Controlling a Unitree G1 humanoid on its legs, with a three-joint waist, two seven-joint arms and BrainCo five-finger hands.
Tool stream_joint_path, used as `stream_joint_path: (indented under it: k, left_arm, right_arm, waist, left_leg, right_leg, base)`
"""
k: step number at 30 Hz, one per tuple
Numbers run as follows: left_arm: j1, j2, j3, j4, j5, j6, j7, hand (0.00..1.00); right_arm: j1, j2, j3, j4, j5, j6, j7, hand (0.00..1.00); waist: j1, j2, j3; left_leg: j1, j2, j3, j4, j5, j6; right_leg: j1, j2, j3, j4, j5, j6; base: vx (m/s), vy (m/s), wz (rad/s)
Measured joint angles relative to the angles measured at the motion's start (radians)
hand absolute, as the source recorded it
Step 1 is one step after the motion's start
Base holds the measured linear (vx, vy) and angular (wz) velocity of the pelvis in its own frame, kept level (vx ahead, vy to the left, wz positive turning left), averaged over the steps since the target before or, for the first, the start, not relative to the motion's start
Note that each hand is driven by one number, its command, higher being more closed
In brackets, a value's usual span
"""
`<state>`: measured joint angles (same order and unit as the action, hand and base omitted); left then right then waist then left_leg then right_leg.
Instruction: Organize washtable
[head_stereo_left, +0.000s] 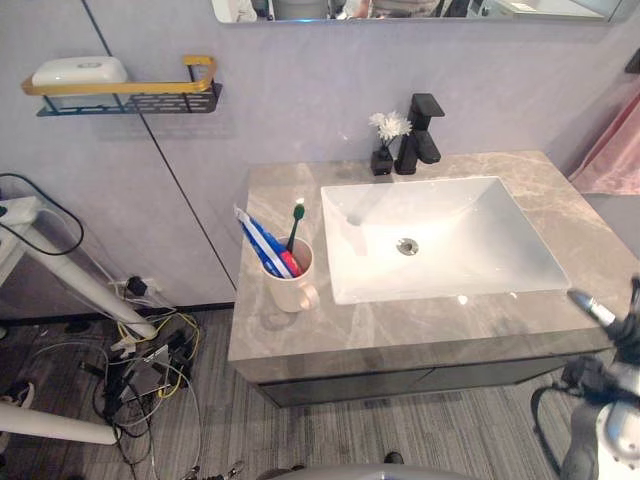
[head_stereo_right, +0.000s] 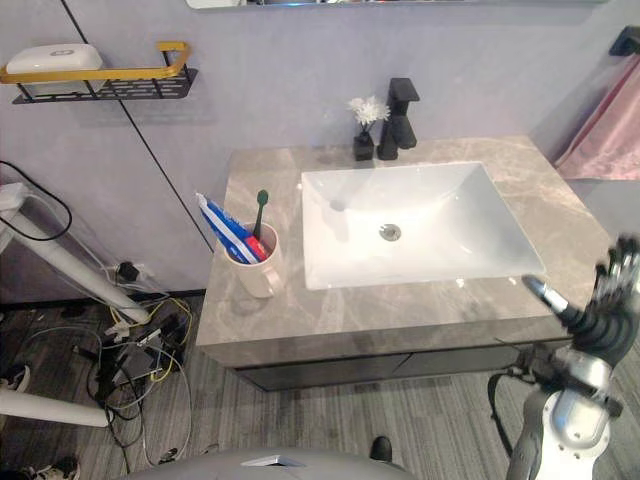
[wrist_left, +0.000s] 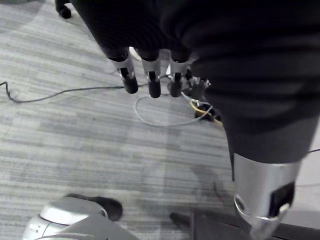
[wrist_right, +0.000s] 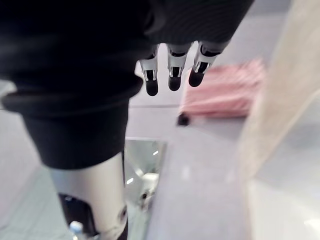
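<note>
Found the left hand (wrist_left: 151, 75) hanging over the grey floor (wrist_left: 75, 145), fingers straight, slightly apart and empty, with loose cables (wrist_left: 201, 107) just past the fingertips. Saw a wall shelf (head_stereo_left: 125, 98) carrying a white case (head_stereo_left: 80, 71), far to the left of the right hand's fingers. Noted the cup (head_stereo_left: 290, 284) upright on the counter (head_stereo_left: 400, 335), just left of the white basin (head_stereo_left: 450, 250), across that basin from the right fingers and well apart from them. Noted the toothbrush (head_stereo_left: 295, 228) standing in it, long axis nearly vertical, head up. Beside it, noted the toothpaste tube (head_stereo_left: 260, 240) slanting up and away from those fingers. Spotted a small flower vase (head_stereo_left: 383, 150) and a black tap (head_stereo_left: 420, 135) behind the basin. Found the right hand (head_stereo_right: 600, 322) raised by the counter's front right corner, fingers straight, spread and empty, a pink towel (head_stereo_right: 610, 130) beyond them.
</note>
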<state>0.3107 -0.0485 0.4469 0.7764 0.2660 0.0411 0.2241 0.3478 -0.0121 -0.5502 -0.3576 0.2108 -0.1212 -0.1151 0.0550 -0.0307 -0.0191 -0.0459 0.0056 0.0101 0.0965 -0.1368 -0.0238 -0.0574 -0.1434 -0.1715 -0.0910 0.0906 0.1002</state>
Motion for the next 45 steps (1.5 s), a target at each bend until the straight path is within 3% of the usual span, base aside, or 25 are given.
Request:
stream_joint_path:
  k: [2,5,9,13,17,19,24,28,33,39,43,44,45]
  left_arm:
    - [0.000,-0.011,0.041,0.010,-0.082,-0.002,0.002,0.00]
    - [0.002,-0.028,0.081,0.036,-0.210,-0.001,0.005,0.00]
    - [0.003,-0.031,0.094,0.046,-0.251,-0.002,0.013,0.00]
    - [-0.006,-0.028,0.065,0.048,-0.262,-0.007,0.011,0.00]
    - [-0.012,-0.028,0.080,0.086,-0.331,-0.016,0.002,0.00]
    - [-0.040,-0.027,0.131,0.128,-0.423,-0.019,-0.003,0.00]
    - [-0.080,-0.026,0.165,0.081,-0.698,-0.056,-0.019,0.00]
    - [-0.082,-0.027,0.161,-0.200,-0.807,-0.111,-0.008,0.00]
    - [-0.085,-0.027,0.159,-0.651,-0.847,-0.200,0.058,0.00]
    - [-0.080,-0.026,0.180,-1.084,-0.794,-0.261,0.137,0.00]
    - [-0.077,-0.026,0.133,-1.334,-0.736,-0.291,0.147,0.00]
    - [-0.077,-0.024,0.095,-1.401,-0.699,-0.295,0.143,1.00]
    - [-0.076,-0.021,0.079,-1.431,-0.680,-0.297,0.139,1.00]
  right_arm:
    - [0.044,0.059,-0.007,0.162,-0.003,0.035,-0.028,0.00]
    - [0.117,0.112,0.008,0.262,-0.009,0.066,-0.088,0.00]
    - [0.148,0.119,0.052,0.405,-0.048,0.089,-0.131,0.00]
    - [0.136,0.113,0.122,0.634,-0.075,0.109,-0.090,0.00]
    - [0.076,0.091,0.062,0.901,-0.073,0.115,-0.078,0.00]
    - [0.015,0.073,-0.035,1.105,-0.072,0.120,-0.076,0.00]
    - [-0.056,0.072,-0.117,1.300,0.001,0.132,-0.038,0.00]
    - [-0.093,0.082,-0.093,1.308,0.046,0.127,-0.019,0.00]
    - [-0.101,0.073,0.038,1.309,0.046,0.098,-0.014,0.00]
    - [-0.117,0.060,0.124,1.308,0.044,0.086,-0.010,0.00]
    - [-0.117,0.061,0.126,1.308,0.044,0.085,-0.002,0.00]
    - [-0.117,0.061,0.126,1.308,0.044,0.085,0.000,0.00]
    - [-0.117,0.061,0.125,1.308,0.044,0.085,0.001,0.00]
  waist:
    - [-0.002,-0.007,0.002]
    - [-0.002,0.001,0.007]
    - [-0.006,0.007,0.005]
    - [-0.007,0.008,0.003]
    - [-0.001,0.013,-0.001]
    - [0.008,0.018,-0.002]
    - [0.009,0.017,-0.003]
    - [0.012,0.017,0.005]
    - [0.024,0.008,0.004]
    - [0.038,0.006,0.004]
    - [0.039,0.003,0.004]
    - [0.039,0.003,0.004]
    - [0.039,0.003,0.004]
  left_leg:
    - [0.009,0.000,0.009,0.000,-0.002,0.002]
    - [0.026,0.001,0.024,0.000,-0.016,0.006]
    - [0.054,0.012,0.041,0.007,-0.035,0.001]
    - [0.063,0.022,0.044,0.001,-0.037,-0.003]
    - [0.073,0.023,0.042,-0.013,-0.037,-0.004]
    - [0.089,0.022,0.033,-0.021,-0.035,-0.005]
    - [0.093,0.017,-0.019,-0.034,-0.023,-0.009]
    - [0.098,0.014,-0.043,-0.042,-0.012,-0.008]
    - [0.089,0.014,-0.048,-0.034,-0.014,-0.011]
    - [0.087,0.015,-0.049,-0.012,-0.029,-0.011]
    - [0.086,0.014,-0.055,-0.006,-0.029,-0.011]
    - [0.086,0.014,-0.057,-0.006,-0.029,-0.011]
    - [0.086,0.014,-0.058,-0.006,-0.029,-0.011]
  right_leg:
    - [0.007,-0.001,0.002,0.000,0.000,0.000]
    - [0.031,-0.004,0.003,0.000,-0.012,-0.003]
    - [0.058,-0.002,0.004,0.002,-0.023,-0.007]
    - [0.062,0.008,0.003,0.007,-0.033,-0.008]
    - [0.068,0.009,0.001,0.002,-0.034,-0.002]
    - [0.079,0.009,-0.006,0.001,-0.039,0.003]
    - [0.099,0.006,-0.054,0.001,-0.046,0.006]
    - [0.116,0.001,-0.081,0.001,-0.047,0.006]
    - [0.120,0.001,-0.092,0.001,-0.051,0.006]
    - [0.129,0.001,-0.095,0.004,-0.054,0.006]
    - [0.131,-0.001,-0.102,0.004,-0.054,0.006]
    - [0.132,-0.001,-0.104,0.004,-0.054,0.006]
    - [0.132,-0.001,-0.105,0.004,-0.054,0.006]
  base:
    - [0.00,0.012,-0.06]
    - [0.00,0.020,-0.07]
    - [0.02,0.000,-0.10]
    - [0.03,-0.032,-0.02]
    - [0.06,-0.012,0.02]
    - [0.08,-0.014,0.08]
    - [0.03,-0.016,0.27]
    - [-0.02,0.002,0.19]
    - [-0.03,-0.003,0.07]
    - [0.00,0.000,0.00]
    - [0.02,0.003,0.05]
    - [0.01,0.000,0.07]
    - [0.00,-0.002,0.05]
